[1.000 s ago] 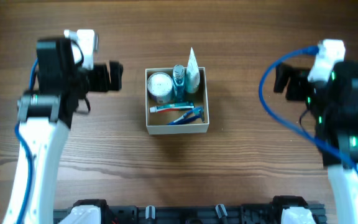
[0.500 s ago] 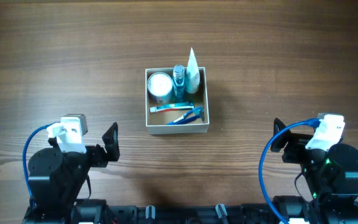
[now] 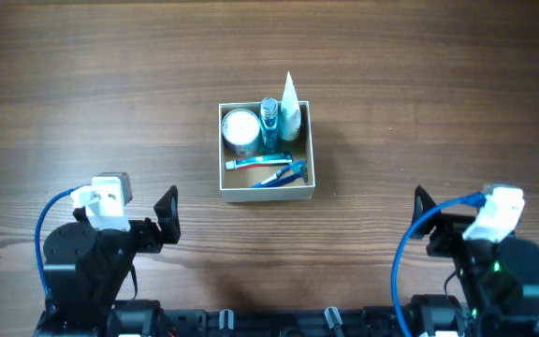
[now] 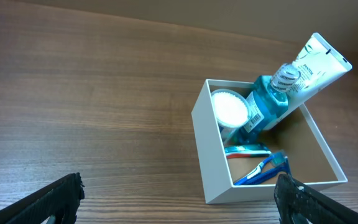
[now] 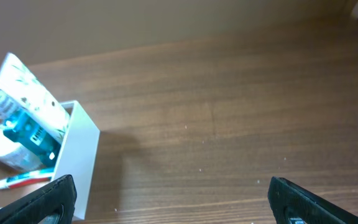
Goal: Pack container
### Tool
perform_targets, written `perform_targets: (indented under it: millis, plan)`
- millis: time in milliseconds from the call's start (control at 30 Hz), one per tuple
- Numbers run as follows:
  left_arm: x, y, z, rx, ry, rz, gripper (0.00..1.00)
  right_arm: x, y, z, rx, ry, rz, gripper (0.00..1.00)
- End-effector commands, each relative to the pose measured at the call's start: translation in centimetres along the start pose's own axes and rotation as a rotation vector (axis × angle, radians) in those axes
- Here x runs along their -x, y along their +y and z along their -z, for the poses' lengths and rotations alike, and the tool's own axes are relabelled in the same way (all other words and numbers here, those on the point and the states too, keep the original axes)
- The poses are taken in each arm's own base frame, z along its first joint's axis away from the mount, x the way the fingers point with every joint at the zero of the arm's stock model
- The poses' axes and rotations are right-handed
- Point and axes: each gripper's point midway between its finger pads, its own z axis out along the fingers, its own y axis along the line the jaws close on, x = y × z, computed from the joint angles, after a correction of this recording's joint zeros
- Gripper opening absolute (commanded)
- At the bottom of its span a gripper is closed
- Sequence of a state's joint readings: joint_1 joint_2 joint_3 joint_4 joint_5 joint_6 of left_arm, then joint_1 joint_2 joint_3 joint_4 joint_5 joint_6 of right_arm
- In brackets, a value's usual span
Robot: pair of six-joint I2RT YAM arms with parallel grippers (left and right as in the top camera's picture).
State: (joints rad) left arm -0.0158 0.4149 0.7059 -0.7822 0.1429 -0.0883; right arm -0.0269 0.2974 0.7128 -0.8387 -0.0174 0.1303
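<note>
Overhead, you see the container (image 3: 268,194), a shallow square box with white walls and a tan inside, standing on the wooden bench (image 3: 419,75) at mid-width, towards the far side, well apart from both arms. Inside it, along the far wall, you find a round white jar (image 3: 240,126) on the left, a blue bottle (image 3: 269,122) with a clear cap just beside it, and a white tube (image 3: 290,108) at the right whose crimped end rises past the rim. Nearer the front wall lie a small tube (image 3: 251,163) with a white cap and a red stripe and a blue item (image 3: 279,174) whose kind you cannot make out. In the left wrist view the bottle leans against the white tube and the jar touches the bottle. The left hand (image 4: 180,200) is released: its two dark fingers sit at the opposite lower corners of its own view, wide apart, with nothing gripped between them and the container near the right one. The right hand (image 5: 176,200) is likewise released, fingers spread to the lower corners, gripping nothing, with the container at the left edge of its view. Both arms sit folded at the near edge of the bench, one to each side.
</note>
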Motion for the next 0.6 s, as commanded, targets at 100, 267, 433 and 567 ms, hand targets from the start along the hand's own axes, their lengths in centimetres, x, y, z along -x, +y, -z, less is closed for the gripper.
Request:
perform_targets:
  millis: [100, 267, 433, 567]
  plan:
    - [-0.3, 0.1, -0.1, 0.006, 0.003, 0.008, 1.0, -3.7, 0.9, -1.7, 0.102, -0.148, 0.012, 1.0]
    - [-0.3, 0.1, -0.1, 0.006, 0.004, 0.008, 1.0, -0.4, 2.3, -4.4, 0.171, -0.444, 0.108, 1.0]
    - [-0.3, 0.1, -0.1, 0.006, 0.003, 0.008, 1.0, -3.7, 1.9, -7.4, 0.146, -0.448, 0.224, 1.0]
    - [-0.3, 0.1, -0.1, 0.006, 0.003, 0.008, 1.0, -4.2, 1.8, -7.6, 0.14, -0.426, 0.214, 1.0]
